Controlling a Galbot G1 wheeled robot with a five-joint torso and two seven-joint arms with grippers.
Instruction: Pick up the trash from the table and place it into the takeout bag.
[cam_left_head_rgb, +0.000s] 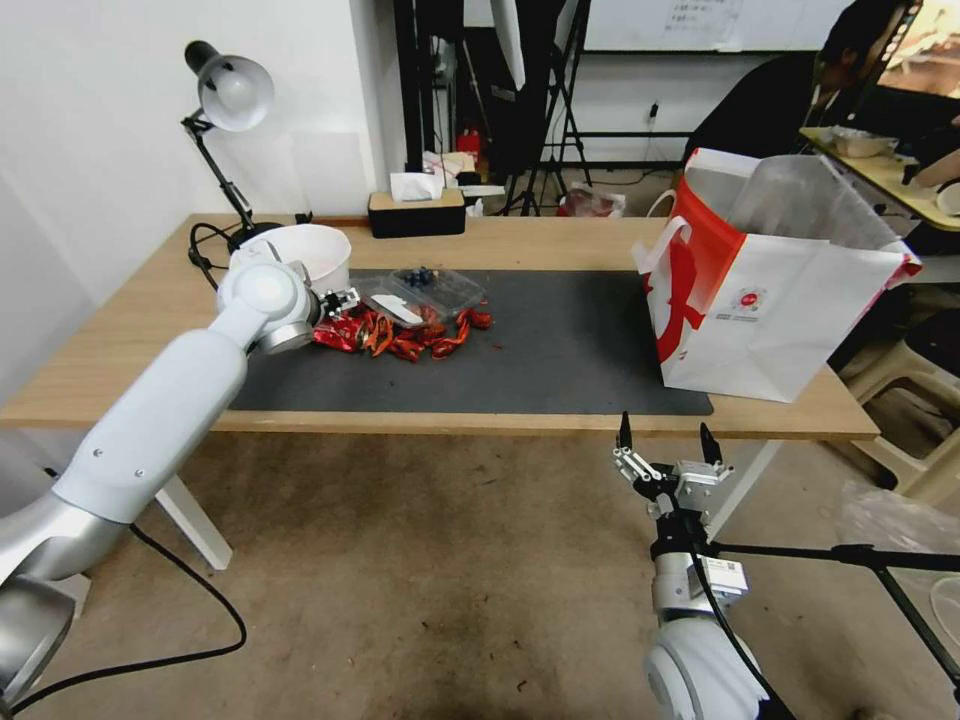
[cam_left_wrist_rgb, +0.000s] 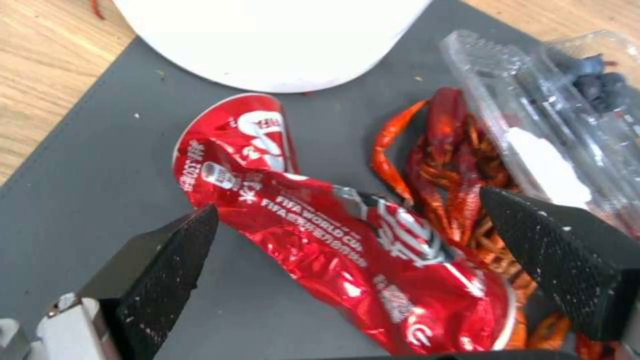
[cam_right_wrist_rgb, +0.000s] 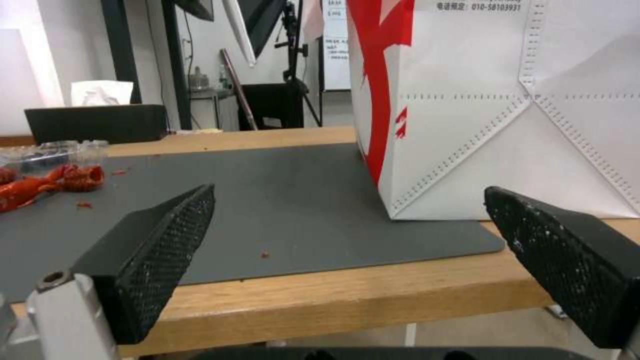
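Litter still heaped on the table (cam_left_head_rgb: 120, 350). My left gripper (cam_left_wrist_rgb: 347, 235) spread wide astride the crushed red can (cam_left_wrist_rgb: 333, 240), nothing held. Right gripper (cam_left_head_rgb: 667, 447) open below the table edge, near the takeout bag (cam_left_head_rgb: 770, 320).

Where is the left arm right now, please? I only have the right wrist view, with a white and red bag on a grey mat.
Observer: The left gripper hangs over the mat's far-left end, fingers open either side of a crushed red can.
Operator: Is anything touching that can?
Observer: Red shell scraps lie against it, and a white bowl sits just beyond it.
Operator: And my own arm?
Observer: Your right gripper hangs open off the table's near edge, in front of the bag.
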